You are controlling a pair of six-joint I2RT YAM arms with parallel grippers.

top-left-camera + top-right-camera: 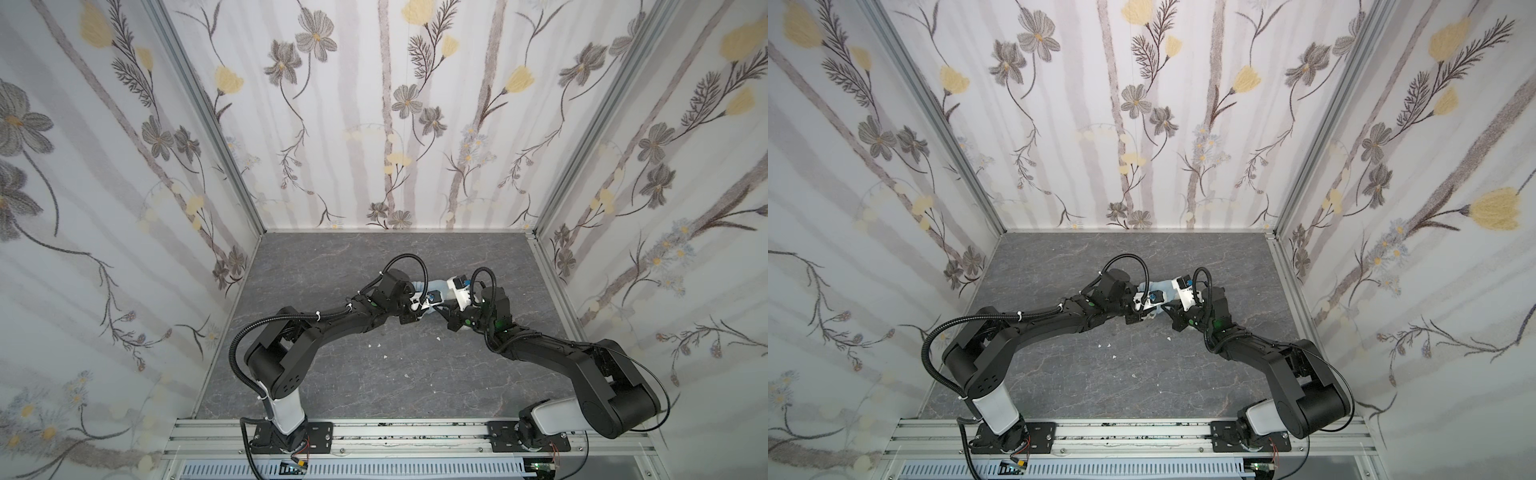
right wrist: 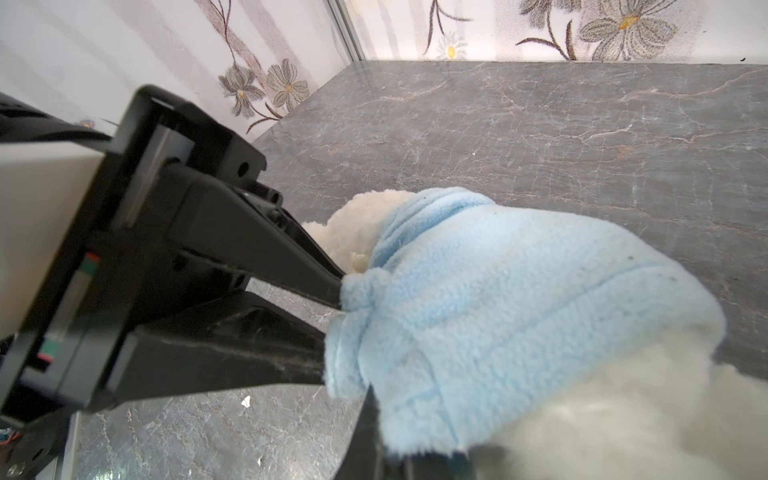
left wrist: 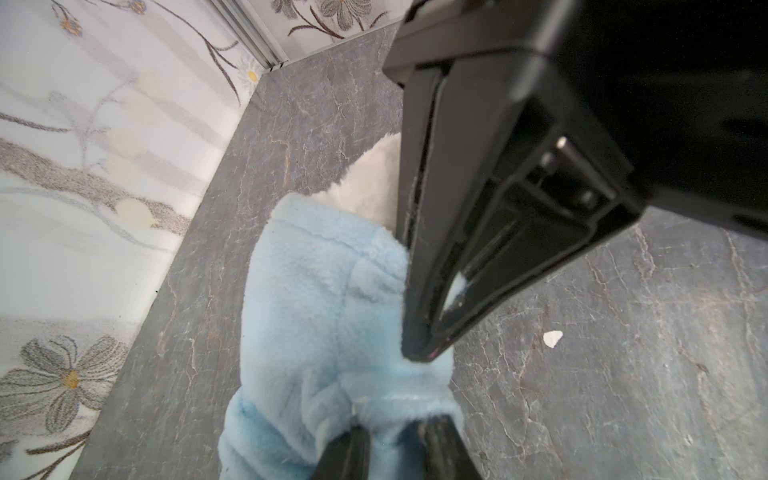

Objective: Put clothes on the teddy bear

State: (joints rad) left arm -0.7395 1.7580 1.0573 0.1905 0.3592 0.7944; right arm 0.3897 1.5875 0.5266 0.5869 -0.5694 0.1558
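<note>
While arms (image 1: 332, 320) meet at teddy bear (image 2: 623, 424), left gripper (image 2: 332, 328) parted at hoodie (image 2: 498, 311), right gripper (image 3: 419, 353) closed.

Grey marble tabletop (image 1: 332, 374), teddy bear (image 2: 365, 224), white scraps (image 3: 552, 338)

Blue hoodie (image 3: 324, 299) on teddy bear (image 3: 370, 183), between L hand (image 3: 392, 430) fingers.

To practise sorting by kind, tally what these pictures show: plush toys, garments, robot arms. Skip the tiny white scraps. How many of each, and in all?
Plush toys: 1, the teddy bear
Garments: 1, the light-blue hoodie
Robot arms: 2, the left arm and the right arm
Total: 4
</note>
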